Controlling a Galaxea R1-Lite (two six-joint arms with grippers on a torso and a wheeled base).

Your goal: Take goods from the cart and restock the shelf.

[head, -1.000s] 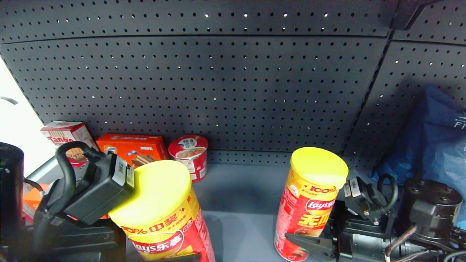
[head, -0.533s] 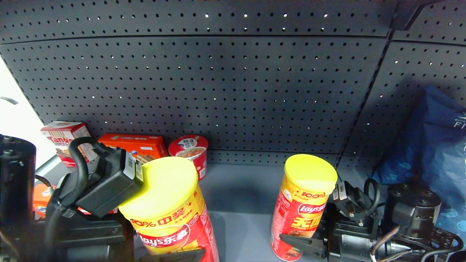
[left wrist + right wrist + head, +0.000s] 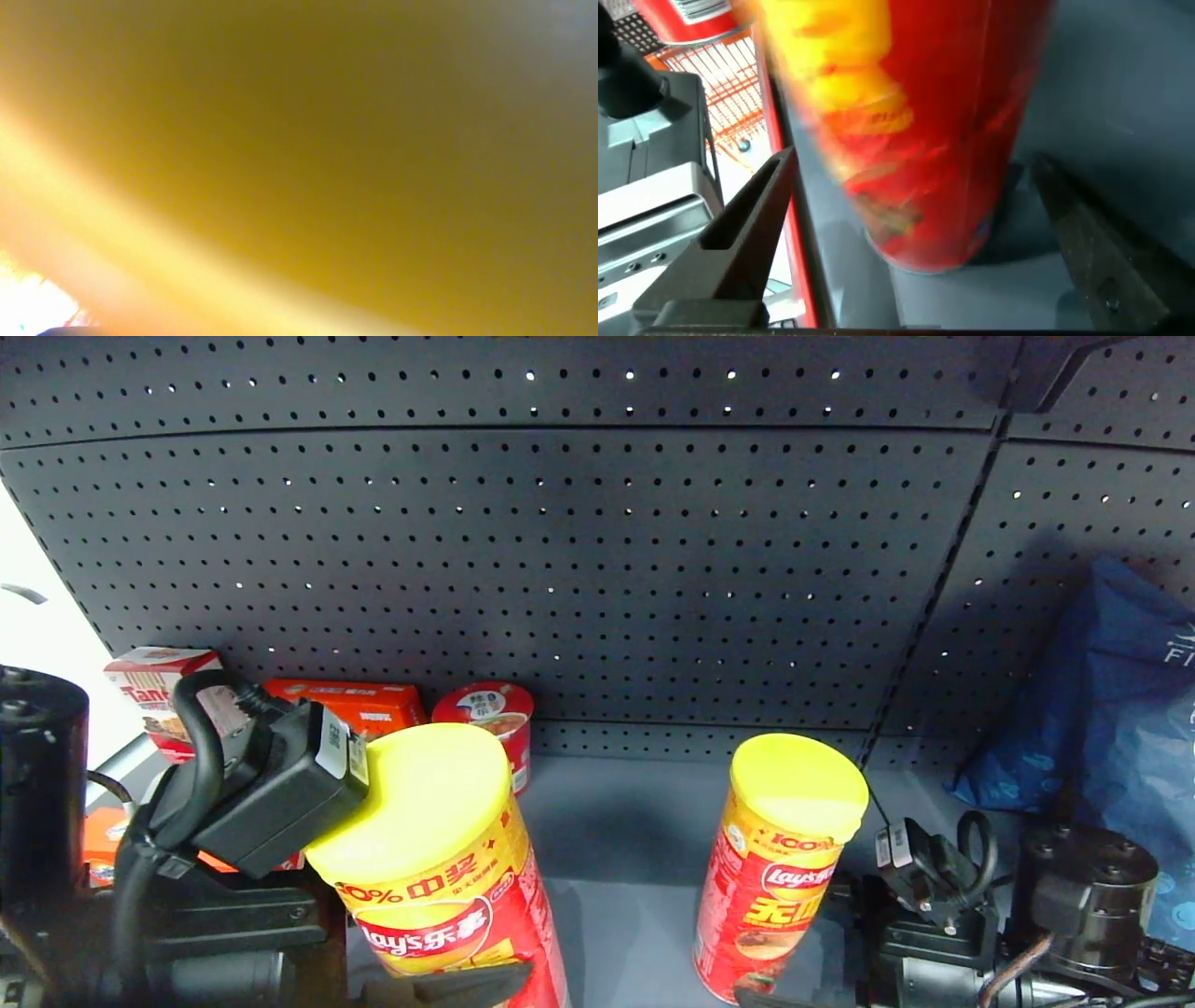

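Note:
Two red chip cans with yellow lids are the goods. The left can [image 3: 439, 868] leans slightly at the shelf's front, and its yellow surface presses close against the left wrist camera [image 3: 299, 168]. My left gripper [image 3: 439, 975] is shut on its lower body, one finger [image 3: 457, 980] showing in front. The right can [image 3: 784, 877] stands upright on the grey shelf floor [image 3: 635, 859]. My right gripper [image 3: 915, 177] is open around its base [image 3: 924, 224], and both fingers [image 3: 738, 233] stand apart from the can.
Two snack boxes [image 3: 163, 695] [image 3: 359, 703] and a cup of noodles [image 3: 485, 709] line the back left, against the pegboard wall [image 3: 597, 569]. A blue bag [image 3: 1120, 709] fills the right corner. An orange wire cart [image 3: 729, 84] is beyond the shelf's front edge.
The right can came down and left onto the shelf, and the right gripper then opened around it. The left gripper carried its can a little right and deeper into the shelf.

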